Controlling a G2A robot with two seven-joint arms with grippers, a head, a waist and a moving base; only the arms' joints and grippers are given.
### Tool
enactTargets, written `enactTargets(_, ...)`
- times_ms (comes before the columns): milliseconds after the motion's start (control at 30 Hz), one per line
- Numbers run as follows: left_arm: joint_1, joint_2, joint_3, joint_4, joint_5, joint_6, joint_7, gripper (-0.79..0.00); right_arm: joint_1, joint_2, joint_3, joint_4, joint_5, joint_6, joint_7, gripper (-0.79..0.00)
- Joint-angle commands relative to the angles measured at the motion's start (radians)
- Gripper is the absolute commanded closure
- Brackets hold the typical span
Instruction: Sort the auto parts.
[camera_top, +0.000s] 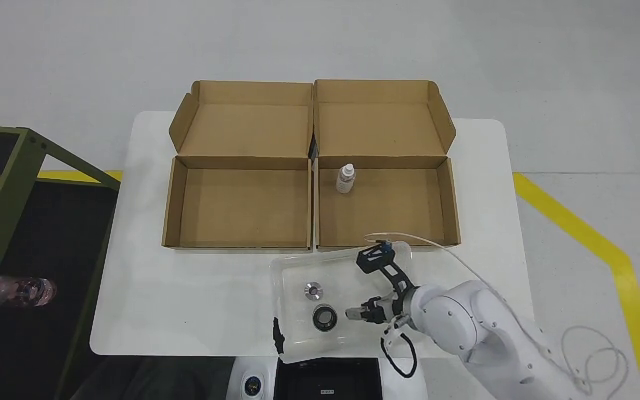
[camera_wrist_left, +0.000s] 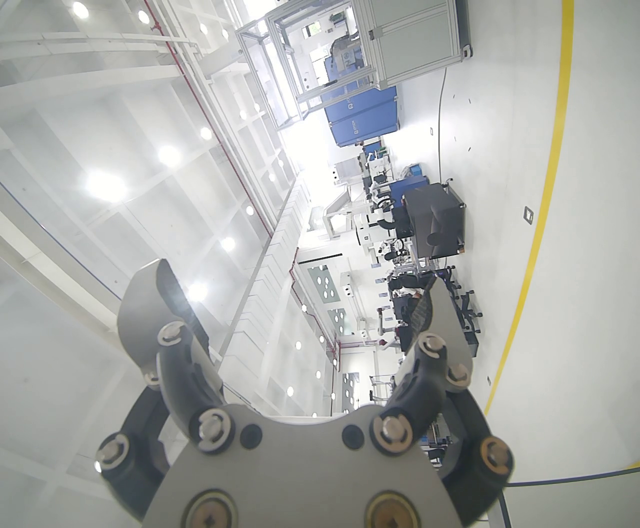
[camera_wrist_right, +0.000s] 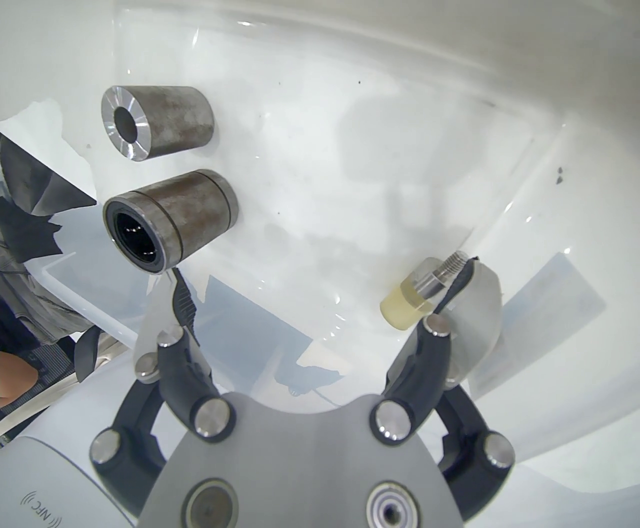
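A clear plastic tray (camera_top: 300, 262) at the table's front edge holds the parts. In it lie a plain steel sleeve (camera_wrist_right: 156, 122) (camera_top: 314, 291), a dark linear bearing (camera_wrist_right: 170, 220) (camera_top: 325, 318) and a small threaded stud with a yellowish cap (camera_wrist_right: 414, 295) (camera_top: 353, 313). My right gripper (camera_wrist_right: 320, 292) (camera_top: 372, 310) hangs low inside the tray, open, with the capped stud just inside one fingertip (camera_wrist_right: 462, 282) and the bearing beyond the other. My left gripper (camera_wrist_left: 295, 300) is open with nothing between its fingers, and points out across the hall, slightly upward.
Two open cardboard boxes stand side by side behind the tray, the left one (camera_top: 238, 205) bare, the right one (camera_top: 400, 205) with a small white bottle (camera_top: 345, 178) near its back left corner. The tray wall (camera_wrist_right: 350, 50) curves close around the gripper.
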Motion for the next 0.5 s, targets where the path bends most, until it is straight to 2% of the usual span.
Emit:
enactTargets(0, 0.000, 0.000, 0.000, 0.000, 0.000, 0.000, 0.000, -0.785, -0.001, -0.002, -0.003, 0.010, -0.003, 0.008, -0.006, -0.785)
enactTargets(167, 0.000, 0.000, 0.000, 0.000, 0.000, 0.000, 0.000, -0.785, 0.000, -0.007, -0.008, 0.026, 0.013, 0.008, -0.023, -0.785)
enactTargets(367, 0.000, 0.000, 0.000, 0.000, 0.000, 0.000, 0.000, -0.785, 0.004, -0.014, -0.004, 0.035, 0.138, -0.105, -0.051, -0.785)
enactTargets(467, 0.000, 0.000, 0.000, 0.000, 0.000, 0.000, 0.000, -0.785, 0.001, -0.014, 0.013, 0.037, 0.154, -0.122, -0.073, -0.785)
